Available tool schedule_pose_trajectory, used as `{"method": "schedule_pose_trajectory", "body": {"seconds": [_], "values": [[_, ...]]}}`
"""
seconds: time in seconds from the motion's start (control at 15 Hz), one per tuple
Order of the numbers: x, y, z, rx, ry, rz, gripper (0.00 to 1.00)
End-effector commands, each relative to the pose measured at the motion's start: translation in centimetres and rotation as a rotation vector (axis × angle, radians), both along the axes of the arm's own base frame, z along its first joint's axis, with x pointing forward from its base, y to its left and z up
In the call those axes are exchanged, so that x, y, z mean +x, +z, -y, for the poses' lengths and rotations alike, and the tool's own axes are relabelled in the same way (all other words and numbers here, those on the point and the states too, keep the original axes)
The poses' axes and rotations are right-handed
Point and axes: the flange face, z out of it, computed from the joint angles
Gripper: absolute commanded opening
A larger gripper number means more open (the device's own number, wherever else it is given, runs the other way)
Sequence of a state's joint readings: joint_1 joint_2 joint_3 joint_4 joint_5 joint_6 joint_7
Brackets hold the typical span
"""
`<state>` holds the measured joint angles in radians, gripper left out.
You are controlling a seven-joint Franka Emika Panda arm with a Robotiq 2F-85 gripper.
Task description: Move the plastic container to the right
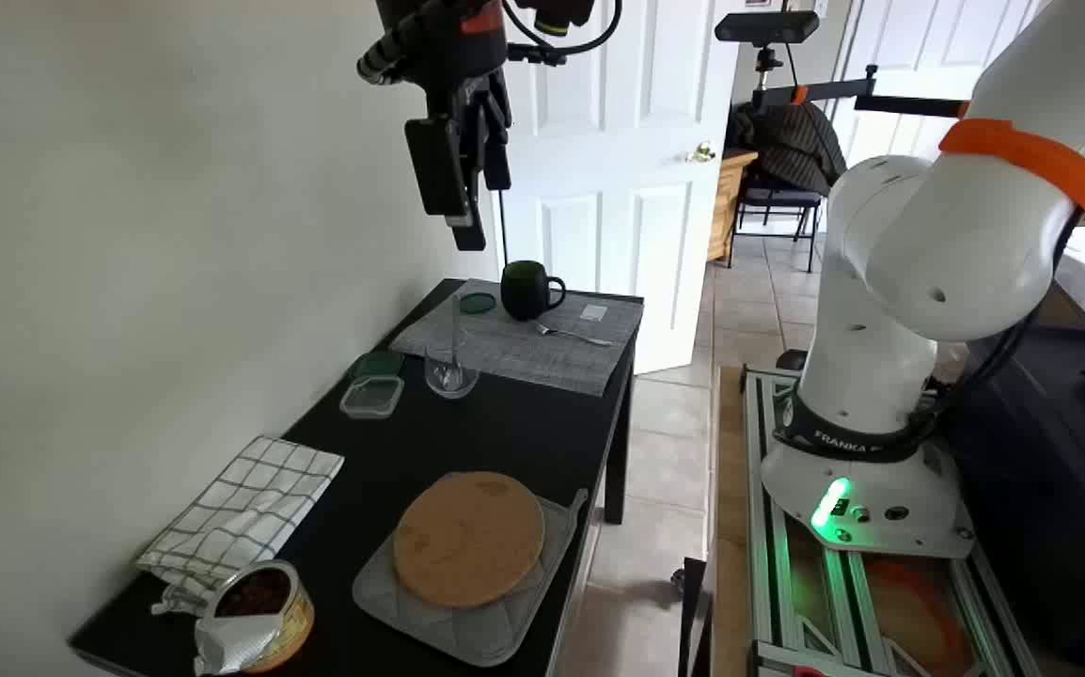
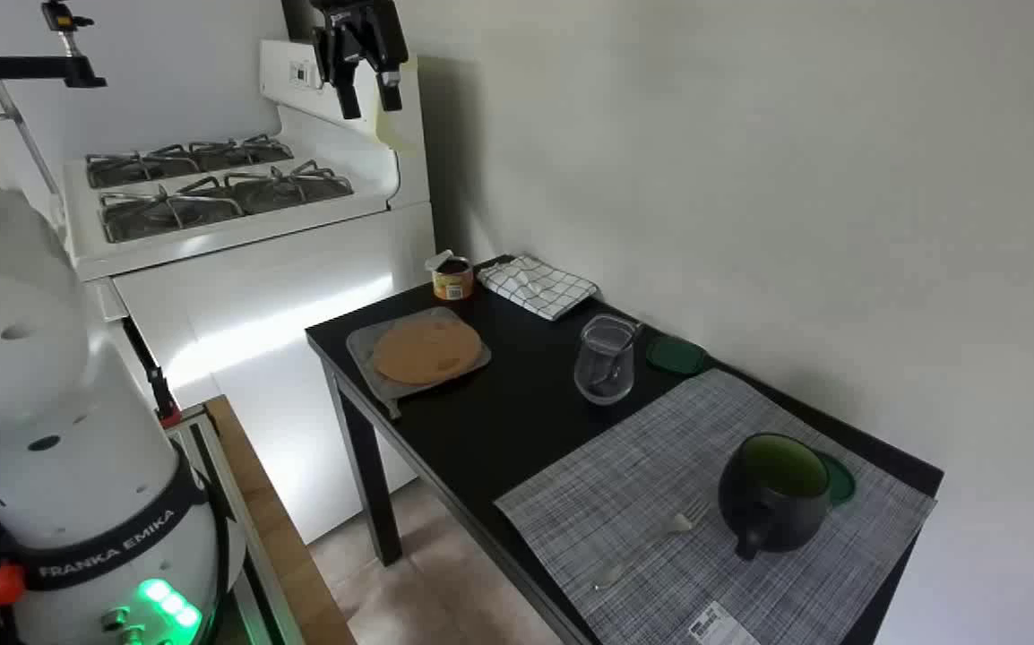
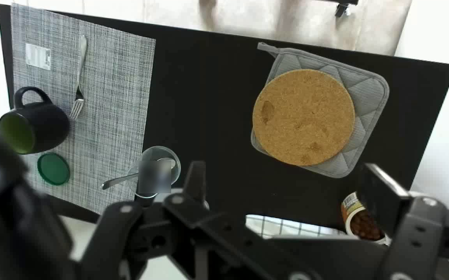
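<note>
1. Branding I can make out from over here: FRANKA EMIKA, white caps on the black base band (image 2: 107, 548). Reads fine in an exterior view.
2. There's a white label (image 2: 719, 625) on the grey woven placemat (image 2: 589, 524), and a barcode (image 3: 350, 200) on the orange tin (image 2: 445, 285). Print's too small for me to read on either.
3. My plastic container (image 1: 372, 398), the low clear squarish one, sits on the black table (image 1: 505, 432), just beside the clear glass (image 1: 435, 374) with a spoon (image 1: 456, 324) in it, and right by a green lid (image 1: 379, 364). Can't tell if container and lid touch.
4. The gripper (image 2: 370, 98) hangs high over the table, well apart from the container. On my wrist view its own linkage blocks most of that spot, so no idea exactly how it lines up with the jaws.
5. Jaws are spread wide, released and empty: fingers (image 3: 195, 181) well apart, black tabletop and a strip of white checked cloth (image 3: 286, 225) showing through the gap.
</note>
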<state>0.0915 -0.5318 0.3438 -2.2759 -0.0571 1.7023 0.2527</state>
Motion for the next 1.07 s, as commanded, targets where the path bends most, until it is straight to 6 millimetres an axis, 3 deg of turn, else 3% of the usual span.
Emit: {"method": "schedule_pose_trajectory", "body": {"seconds": [0.0, 0.53, 0.6, 0.73, 1.0], "values": [[0.0, 0.1, 0.0, -0.001, 0.000, -0.001, 1.00], [0.0, 0.1, 0.0, -0.001, 0.000, -0.001, 1.00], [1.3, -0.8, -0.7, -0.004, -0.143, -0.037, 1.00], [3.2, -2.6, -2.0, 0.012, -0.230, -0.046, 1.00], [8.2, -8.5, -5.1, 0.067, -0.413, -0.114, 1.00]]}}
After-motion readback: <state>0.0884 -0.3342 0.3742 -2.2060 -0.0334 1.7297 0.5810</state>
